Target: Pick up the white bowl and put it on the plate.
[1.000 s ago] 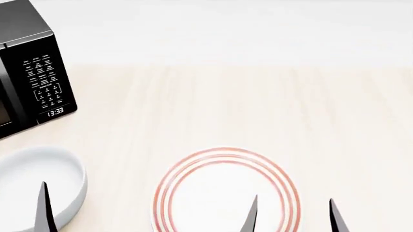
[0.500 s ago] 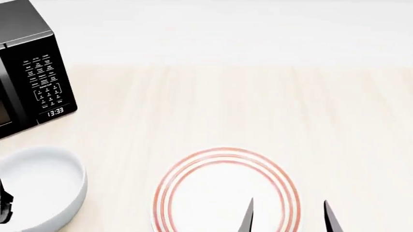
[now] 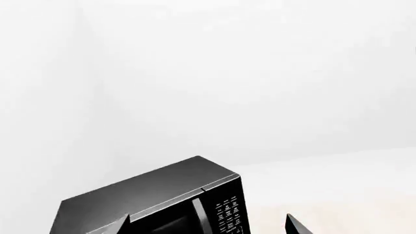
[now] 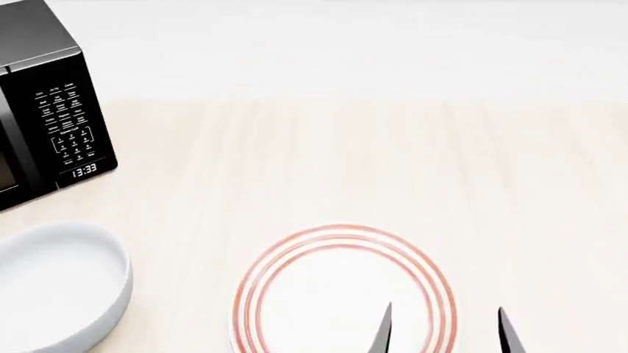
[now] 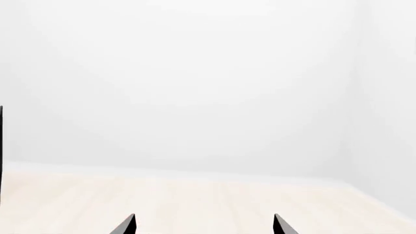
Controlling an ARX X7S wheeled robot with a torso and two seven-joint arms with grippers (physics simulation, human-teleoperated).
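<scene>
At lower left of the head view the bowl [image 4: 54, 287] sits untouched on the surface [image 4: 393, 162], well apart from the plate [image 4: 343, 294] at lower centre. Both grippers, left [image 3: 206, 225] and right [image 4: 443, 331], are spread, empty. Everything remains.

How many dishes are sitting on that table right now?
2. The white bowl sits at the near left, in front of the microwave. The plate with red rings lies to its right, near the middle. Both run past the picture's edge, so more could be hidden.
</scene>
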